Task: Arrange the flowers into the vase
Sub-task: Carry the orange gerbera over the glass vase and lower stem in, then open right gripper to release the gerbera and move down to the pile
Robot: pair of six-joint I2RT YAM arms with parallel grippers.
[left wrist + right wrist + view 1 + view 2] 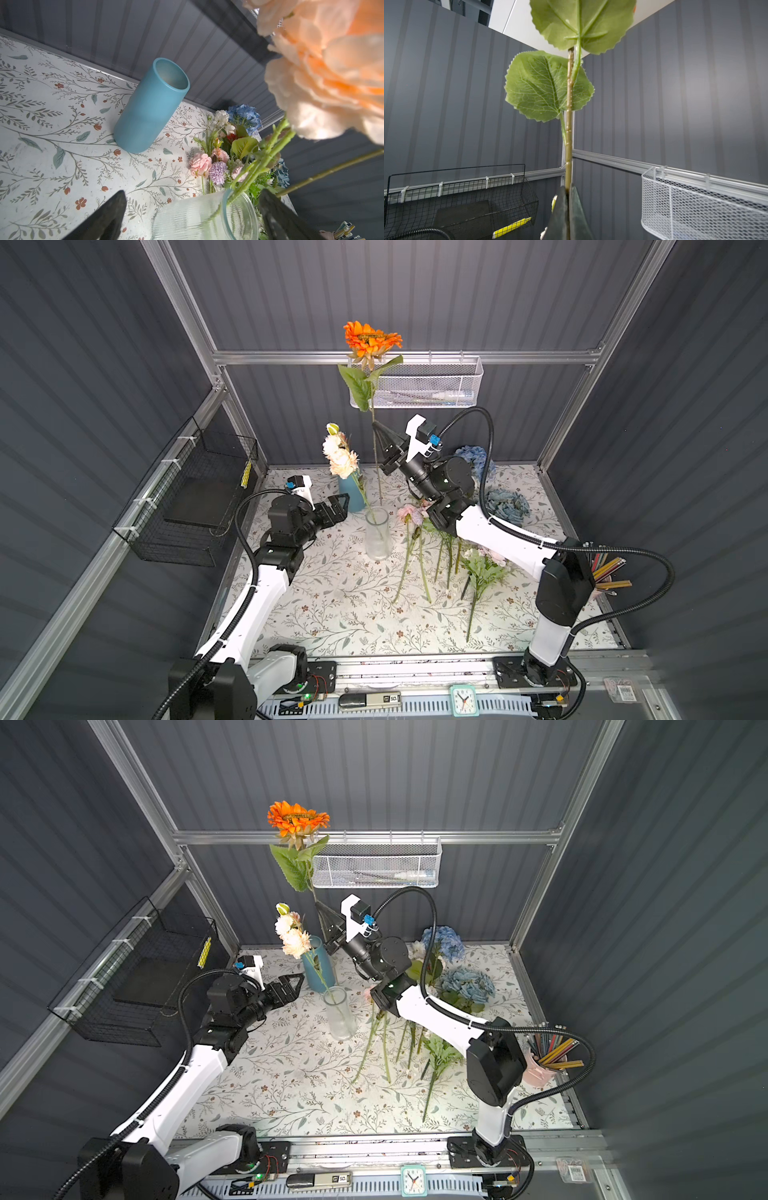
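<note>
My right gripper (380,432) (568,191) is shut on the stem (569,124) of a tall orange flower (371,338) (297,819), which it holds upright. In both top views the stem's lower end hangs just behind the clear ribbed glass vase (377,537) (340,1017) (207,218). A peach and white bunch (340,456) (332,72) stands in that vase. My left gripper (343,502) (192,193) is open and holds nothing, left of the vase. More flowers (409,512) (224,158) lie on the table under my right arm, among them blue hydrangeas (444,942).
An empty blue cylinder vase (351,493) (149,108) stands behind the glass one. A white mesh basket (419,381) hangs on the back wall beside the orange head. A black wire basket (195,497) hangs at the left. A pencil cup (548,1056) stands at the right edge.
</note>
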